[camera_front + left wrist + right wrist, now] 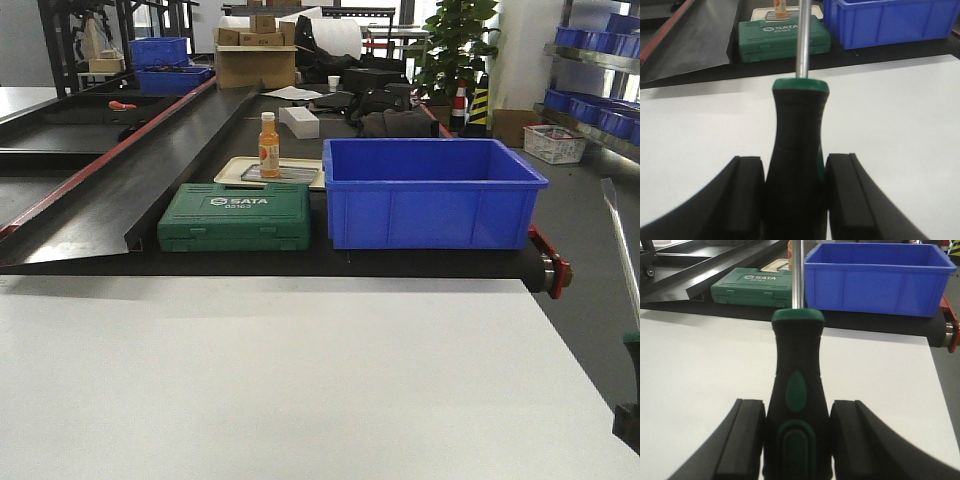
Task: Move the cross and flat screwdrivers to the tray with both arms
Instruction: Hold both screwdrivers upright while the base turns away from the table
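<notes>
In the left wrist view my left gripper (796, 167) is shut on the black-and-green handle of one screwdriver (800, 115). Its silver shaft runs up out of the frame, above the white table (900, 115). My right gripper (797, 407) is likewise shut on the other screwdriver (797, 350), with the shaft pointing away over the table. In the front view the thin shaft and a bit of the handle of one screwdriver (621, 250) show at the far right edge, tilted up. Which screwdriver is cross and which is flat cannot be told. A tray is in view beyond the table.
Beyond the white table (300, 380) runs a black conveyor with a green SATA case (235, 216), a deep blue crate (430, 192), and a small beige tray (232, 172) holding an orange bottle (268, 146). Boxes, shelves and a plant stand further back.
</notes>
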